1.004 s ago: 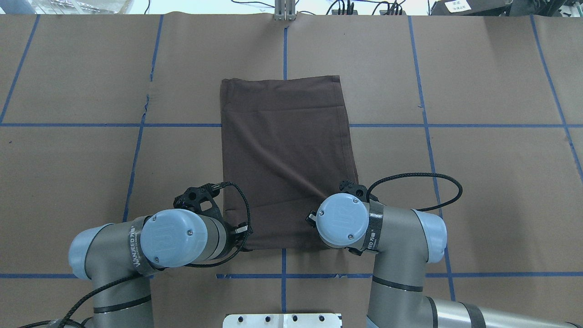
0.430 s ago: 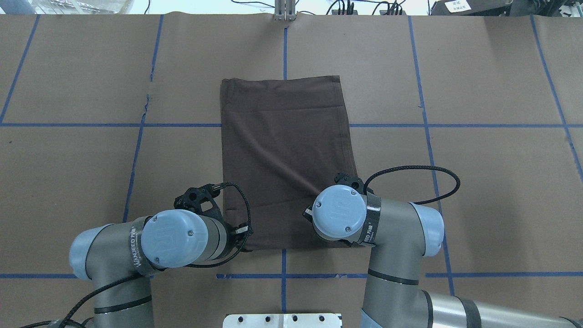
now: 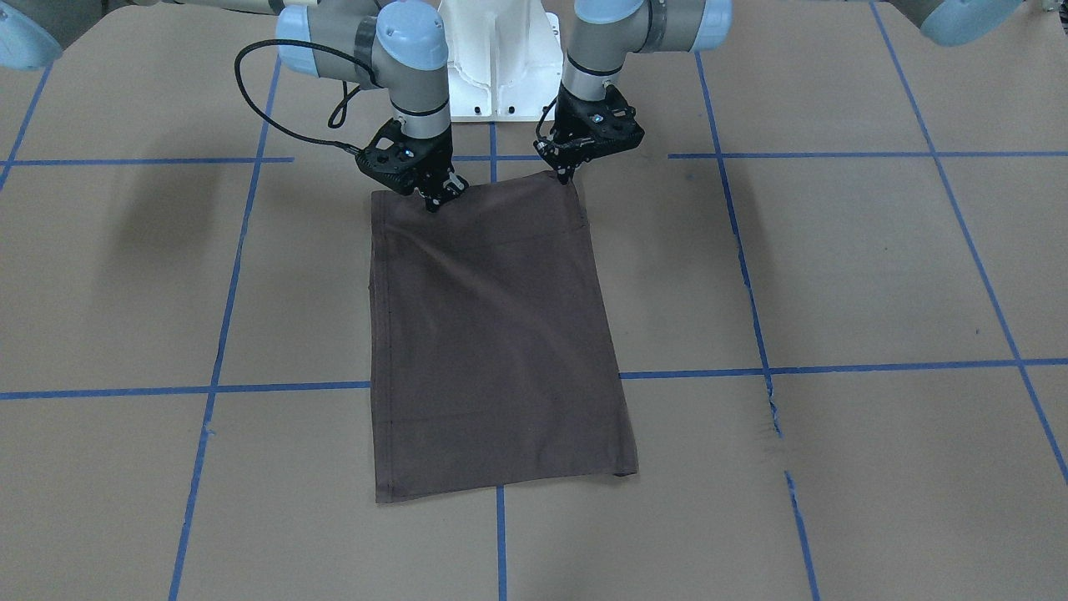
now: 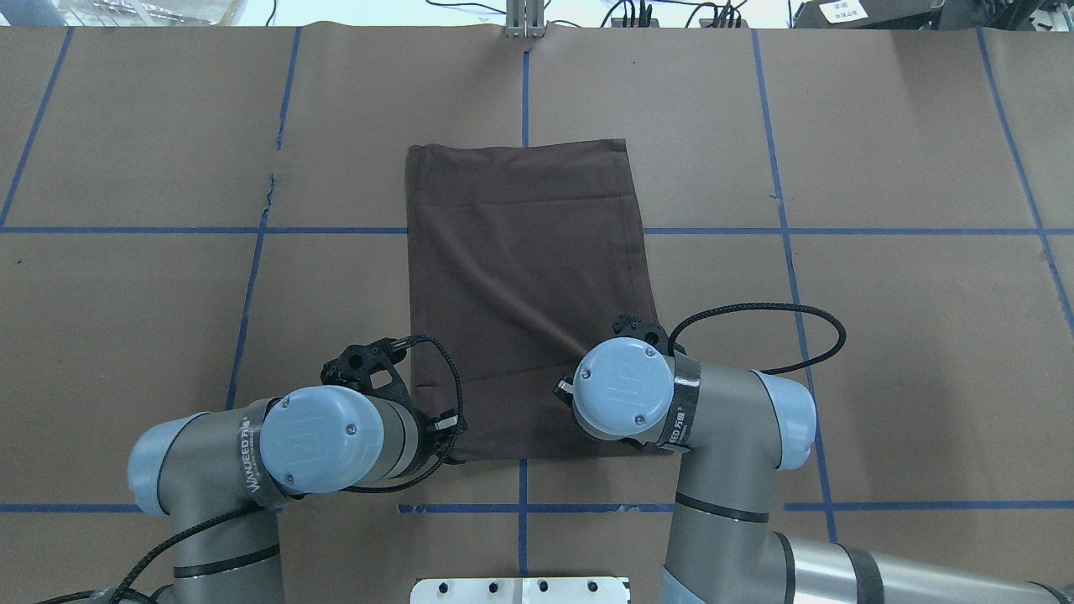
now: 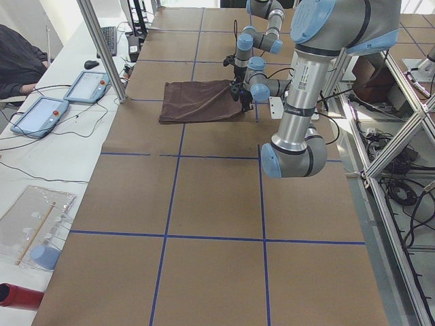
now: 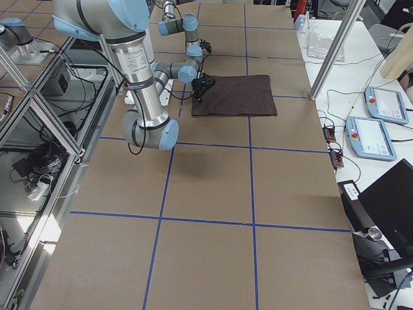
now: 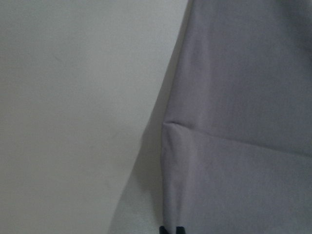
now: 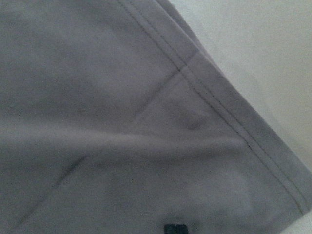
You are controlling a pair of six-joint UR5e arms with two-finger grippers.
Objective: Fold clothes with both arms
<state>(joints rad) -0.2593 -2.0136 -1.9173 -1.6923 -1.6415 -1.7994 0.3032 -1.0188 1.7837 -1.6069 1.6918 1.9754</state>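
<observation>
Two pinches: left gripper [image 3: 574, 173] and right gripper [image 3: 435, 199] clamp the upper edge of the cloth [image 3: 492, 334], which lies flat mid-frame. The right one sits inboard of its corner, so I'd expect a skewed fold.

Right hand [image 3: 435, 200] has shifted inward over the cloth [image 4: 520, 277].

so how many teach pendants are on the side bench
2, both on the white bench: one teach pendant beside the metal post, the other nearer the camera in the exterior left view. More may lie out of frame.
</observation>
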